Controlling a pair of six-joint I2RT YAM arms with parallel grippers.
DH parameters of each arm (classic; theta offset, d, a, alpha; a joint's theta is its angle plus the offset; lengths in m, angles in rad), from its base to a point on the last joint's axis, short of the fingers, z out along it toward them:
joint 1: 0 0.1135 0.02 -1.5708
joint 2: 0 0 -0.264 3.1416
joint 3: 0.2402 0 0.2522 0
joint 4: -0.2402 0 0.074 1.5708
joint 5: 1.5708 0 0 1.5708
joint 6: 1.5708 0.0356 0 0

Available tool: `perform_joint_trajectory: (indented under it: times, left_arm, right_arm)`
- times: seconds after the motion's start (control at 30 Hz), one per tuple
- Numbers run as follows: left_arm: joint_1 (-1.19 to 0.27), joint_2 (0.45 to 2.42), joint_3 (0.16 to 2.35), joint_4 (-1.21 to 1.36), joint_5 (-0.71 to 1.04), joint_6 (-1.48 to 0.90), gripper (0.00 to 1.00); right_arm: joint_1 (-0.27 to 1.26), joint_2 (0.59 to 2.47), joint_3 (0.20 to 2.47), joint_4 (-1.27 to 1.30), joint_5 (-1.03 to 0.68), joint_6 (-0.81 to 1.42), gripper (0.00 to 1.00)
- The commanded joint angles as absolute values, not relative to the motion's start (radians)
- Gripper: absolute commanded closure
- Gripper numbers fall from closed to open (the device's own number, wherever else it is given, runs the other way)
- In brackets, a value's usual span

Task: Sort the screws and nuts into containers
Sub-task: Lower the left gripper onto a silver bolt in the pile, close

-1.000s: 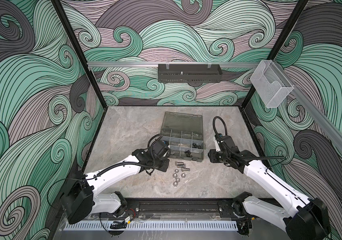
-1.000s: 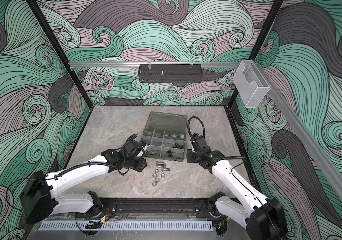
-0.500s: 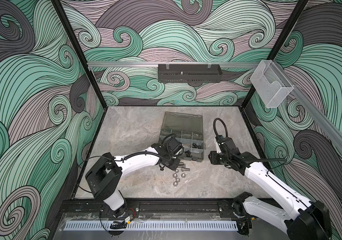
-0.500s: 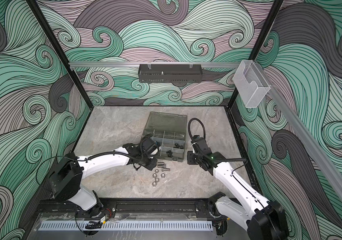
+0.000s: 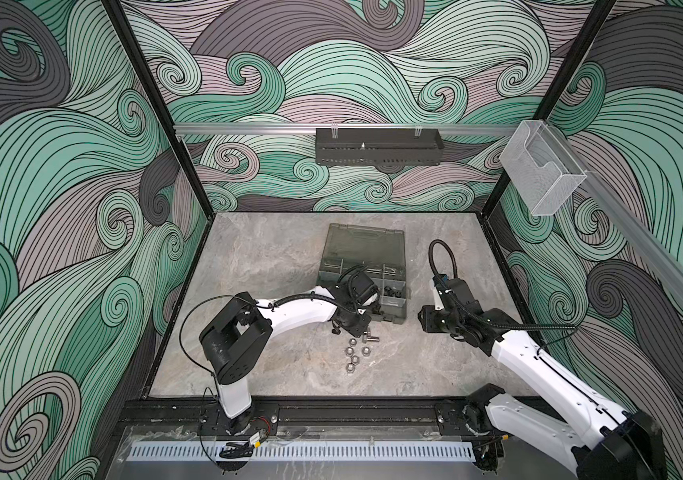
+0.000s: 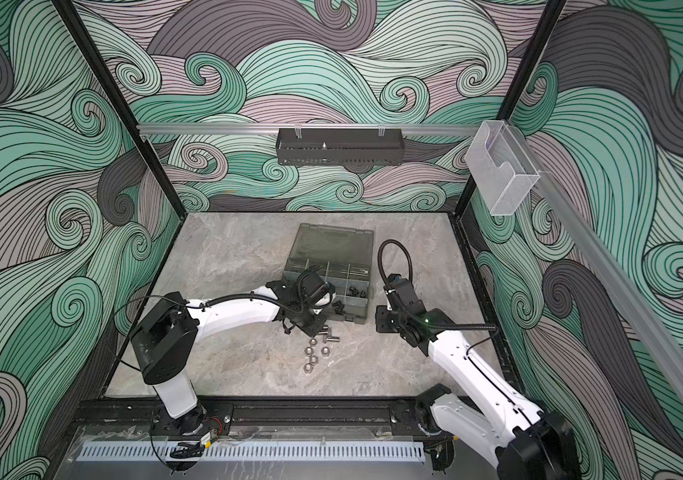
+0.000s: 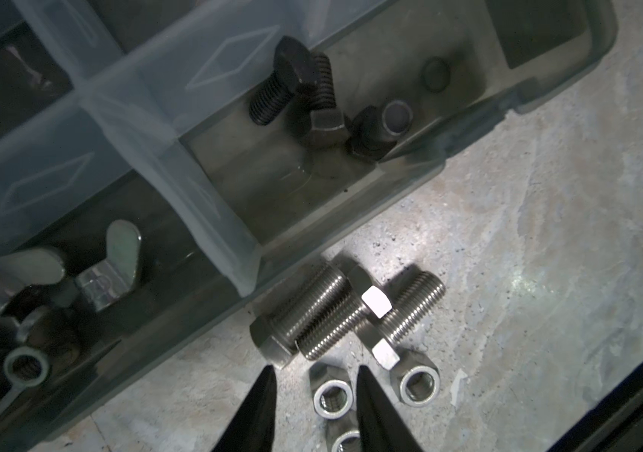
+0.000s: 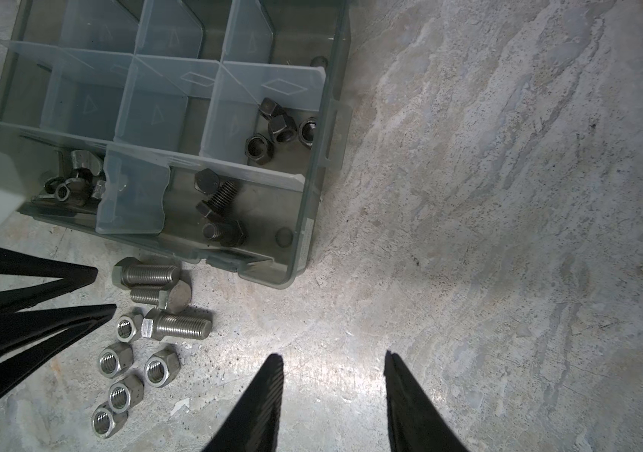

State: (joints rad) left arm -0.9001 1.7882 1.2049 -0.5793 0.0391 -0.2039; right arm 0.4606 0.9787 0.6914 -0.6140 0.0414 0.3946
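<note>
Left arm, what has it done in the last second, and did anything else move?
The left hand swung right, from beside the case to the loose silver screws in front of it. It is open and holds nothing. The right hand, the screws, the nuts and the case stayed put.

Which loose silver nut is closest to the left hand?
The shiny silver hex nut that shows right between the left hand's fingertips in its wrist view; not the one below it, cut off by the picture's edge.
</note>
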Motion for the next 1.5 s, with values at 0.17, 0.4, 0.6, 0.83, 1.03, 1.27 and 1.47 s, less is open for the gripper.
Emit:
perform_joint_trajectory:
  times: [0.17, 0.4, 0.6, 0.83, 1.03, 1.27, 1.47]
  left_arm:
    - [-0.909, 1.848, 1.264, -0.620, 0.053, -0.162, 0.62]
    - [-0.910, 1.884, 1.298, -0.623, 0.049, -0.151, 0.62]
    - [-0.910, 1.914, 1.314, -0.632, 0.051, -0.144, 0.62]
    - [-0.909, 1.936, 1.317, -0.632, 0.046, -0.141, 0.62]
    - [-0.910, 1.960, 1.328, -0.643, 0.048, -0.135, 0.62]
    - [-0.910, 1.971, 1.301, -0.651, 0.027, -0.130, 0.62]
    - [-0.910, 1.908, 1.258, -0.626, 0.029, -0.156, 0.63]
  right_arm:
    - [0.456, 0.967, 0.677, -0.636, 0.030, 0.406, 0.56]
    - [0.456, 0.962, 0.670, -0.637, 0.029, 0.411, 0.56]
    - [0.455, 0.962, 0.669, -0.637, 0.025, 0.411, 0.56]
    - [0.456, 0.963, 0.665, -0.638, 0.026, 0.412, 0.56]
    - [0.456, 0.960, 0.660, -0.636, 0.025, 0.413, 0.56]
    - [0.456, 0.960, 0.658, -0.637, 0.022, 0.412, 0.56]
    - [0.456, 0.956, 0.658, -0.638, 0.022, 0.413, 0.56]
